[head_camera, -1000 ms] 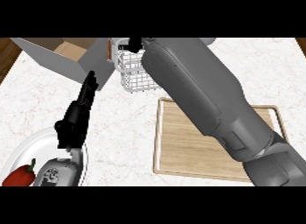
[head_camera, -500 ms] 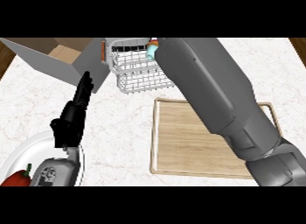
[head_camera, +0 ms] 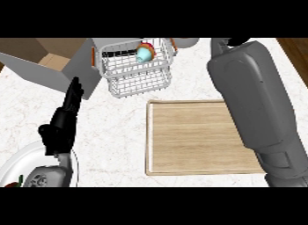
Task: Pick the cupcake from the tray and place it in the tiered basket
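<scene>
Cupcake: seen in the upper tier of the tiered basket, at 12 o'clock on the bench.
Tray: bare wood, at 3 o'clock.
Left hand: fingers straight, held together, at 9 o'clock.
Right hand: hidden past the top edge; state cannot be told.

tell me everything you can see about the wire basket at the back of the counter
The white wire tiered basket stands at the back of the pale marble counter, beside an open cardboard box and just beyond the wooden tray. It is an open grid of thin white wire with two stepped levels and orange fittings on its sides. The upper level holds a cupcake with pale blue icing. The lower tier looks unfilled. No hand touches it.
</scene>
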Robot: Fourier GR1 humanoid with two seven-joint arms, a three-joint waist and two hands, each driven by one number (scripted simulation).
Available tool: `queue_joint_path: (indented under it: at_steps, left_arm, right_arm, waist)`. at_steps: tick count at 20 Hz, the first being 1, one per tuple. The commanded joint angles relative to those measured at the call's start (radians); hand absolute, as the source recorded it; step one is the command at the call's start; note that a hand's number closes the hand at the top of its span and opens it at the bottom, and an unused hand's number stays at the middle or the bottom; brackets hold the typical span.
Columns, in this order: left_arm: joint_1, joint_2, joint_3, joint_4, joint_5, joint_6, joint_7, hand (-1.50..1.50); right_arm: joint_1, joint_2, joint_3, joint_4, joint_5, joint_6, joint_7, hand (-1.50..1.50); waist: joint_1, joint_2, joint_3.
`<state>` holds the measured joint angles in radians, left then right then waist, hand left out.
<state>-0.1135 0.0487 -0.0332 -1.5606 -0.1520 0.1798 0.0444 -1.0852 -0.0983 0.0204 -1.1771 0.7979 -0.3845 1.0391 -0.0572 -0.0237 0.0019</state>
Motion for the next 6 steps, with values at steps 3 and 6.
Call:
queue_joint_path:
  at_steps: [3, 6]
  left_arm:
    - [0.046, -0.015, -0.010, -0.003, -0.014, 0.019, -0.025, 0.00]
    - [0.000, 0.012, 0.017, -0.019, 0.000, 0.006, 0.030, 0.00]
  right_arm:
    - [0.315, -0.072, -0.021, -0.396, -0.071, 0.076, 0.048, -1.50]
    - [0.491, -0.095, -0.025, -0.605, -0.148, 0.112, 0.015, -1.50]
  waist:
    - [-0.032, -0.005, 0.000]
    - [-0.038, -0.004, 0.001]
